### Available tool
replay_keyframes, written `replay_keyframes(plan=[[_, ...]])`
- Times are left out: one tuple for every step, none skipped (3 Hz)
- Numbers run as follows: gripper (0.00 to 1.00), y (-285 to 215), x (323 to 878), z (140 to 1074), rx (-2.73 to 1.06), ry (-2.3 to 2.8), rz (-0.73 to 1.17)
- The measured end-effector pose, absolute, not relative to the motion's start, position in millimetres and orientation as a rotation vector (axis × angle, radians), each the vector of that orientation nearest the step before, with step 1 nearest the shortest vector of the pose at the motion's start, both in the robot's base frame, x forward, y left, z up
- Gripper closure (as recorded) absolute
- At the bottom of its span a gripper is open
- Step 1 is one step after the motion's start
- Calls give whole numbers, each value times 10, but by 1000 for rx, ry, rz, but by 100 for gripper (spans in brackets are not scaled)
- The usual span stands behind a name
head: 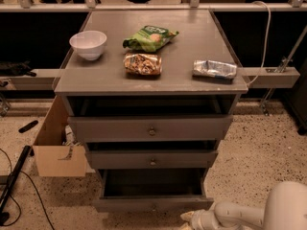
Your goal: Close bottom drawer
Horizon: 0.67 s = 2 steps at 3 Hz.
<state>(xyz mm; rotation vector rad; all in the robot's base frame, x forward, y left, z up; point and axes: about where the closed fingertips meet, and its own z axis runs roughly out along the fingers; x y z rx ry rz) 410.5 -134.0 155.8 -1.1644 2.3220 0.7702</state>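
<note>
The bottom drawer (152, 204) is the lowest and narrowest of three grey-brown drawers in the cabinet. It stands pulled out, with its dark box open to view and its low flat front near the bottom edge of the camera view. My gripper (192, 219) is at the bottom edge, just below the right part of the drawer front, on a white arm (249, 214) that reaches in from the lower right.
On the cabinet top (115, 80) are a white bowl (88, 44), a green bag (150, 37), a brown snack bag (142, 63) and a silver packet (215, 69). The top drawer (151, 127) and middle drawer (151, 159) stand slightly out. A cardboard box (56, 147) sits left on the speckled floor.
</note>
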Motion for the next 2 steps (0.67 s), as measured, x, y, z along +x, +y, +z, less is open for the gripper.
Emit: replay_keyframes(plan=[[63,-1328,4191,1616,-1167,2319,749],[86,-1338,4432,1741,-1163,2315,706]])
